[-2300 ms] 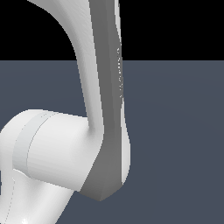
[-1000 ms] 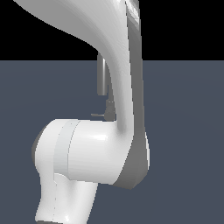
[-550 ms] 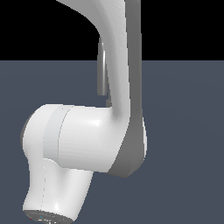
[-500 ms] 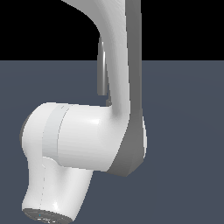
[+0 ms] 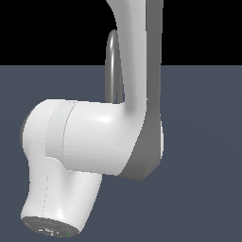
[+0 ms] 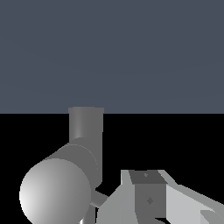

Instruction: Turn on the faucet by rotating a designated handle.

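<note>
end effector (image 6: 151,201) sits beside faucet (image 6: 65,183), grip state unclear.

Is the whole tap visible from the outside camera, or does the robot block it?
No, the white arm covers most of the tap; only a stretch of its curved grey spout shows beside the arm.

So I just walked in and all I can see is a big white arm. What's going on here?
A simulated robot arm is working at a grey faucet, and in the exterior view the arm hides nearly all of it except a piece of the arched spout. The wrist view shows the tool right beside the faucet's cylindrical body. Whether it touches the handle, or is open or shut, cannot be told.
</note>
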Available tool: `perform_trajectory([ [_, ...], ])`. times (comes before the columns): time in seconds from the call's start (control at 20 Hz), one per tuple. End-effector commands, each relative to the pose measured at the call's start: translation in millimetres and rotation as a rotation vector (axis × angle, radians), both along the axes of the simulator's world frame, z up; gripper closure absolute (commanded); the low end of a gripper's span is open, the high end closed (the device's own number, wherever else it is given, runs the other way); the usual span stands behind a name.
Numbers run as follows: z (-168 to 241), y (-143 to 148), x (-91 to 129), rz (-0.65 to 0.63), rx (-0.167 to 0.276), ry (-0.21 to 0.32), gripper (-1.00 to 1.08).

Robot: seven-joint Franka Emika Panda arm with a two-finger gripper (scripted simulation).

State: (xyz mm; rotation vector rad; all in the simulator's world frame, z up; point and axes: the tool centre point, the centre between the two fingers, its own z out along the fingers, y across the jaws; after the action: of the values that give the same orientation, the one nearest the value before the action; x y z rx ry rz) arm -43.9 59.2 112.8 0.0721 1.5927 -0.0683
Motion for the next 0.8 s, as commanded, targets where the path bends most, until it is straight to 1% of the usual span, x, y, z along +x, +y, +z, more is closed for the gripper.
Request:
perform_trajectory([
  [0.0,16.5,-5.1,-0.1,-0.005,-0.002,-0.018,1.08],
  [0.35,36.4,-10.9,-0.6,-0.003,-0.001,-0.022,1.08],
  [0.4,17.9,-12.3,-1.3,-0.006,0.0,0.011,1.08],
  [0.75,36.1,-33.8,-2.9,-0.004,-0.001,-0.006,1.08],
])
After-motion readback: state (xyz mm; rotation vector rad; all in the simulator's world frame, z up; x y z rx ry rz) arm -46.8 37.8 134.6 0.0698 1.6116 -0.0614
